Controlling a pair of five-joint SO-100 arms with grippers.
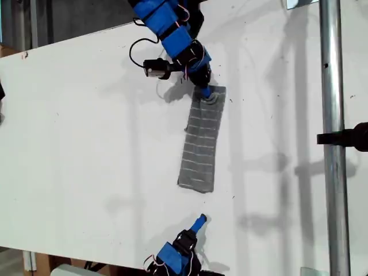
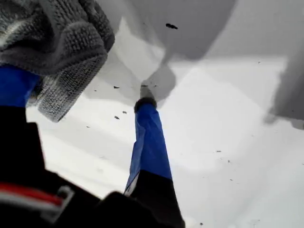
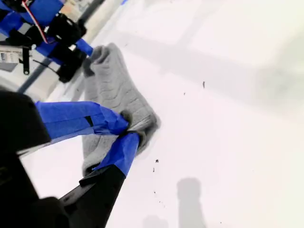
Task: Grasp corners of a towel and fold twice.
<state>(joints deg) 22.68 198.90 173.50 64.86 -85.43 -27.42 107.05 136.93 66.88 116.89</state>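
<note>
White table, towel lying mid-table as a narrow strip. My first gripper is spread over its end, pinching nothing. My second gripper is pressed together, empty, just short of the other end. Looks like the second fold is next: close on the corners first.

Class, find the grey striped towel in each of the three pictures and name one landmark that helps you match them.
Exterior view: the towel lies as a long strip mid-table, one end at my first gripper.
First wrist view: a bunched end drapes over one finger.
Second wrist view: it stretches away beyond my second gripper.
Shared landmark: my first gripper at the towel's end.
</note>
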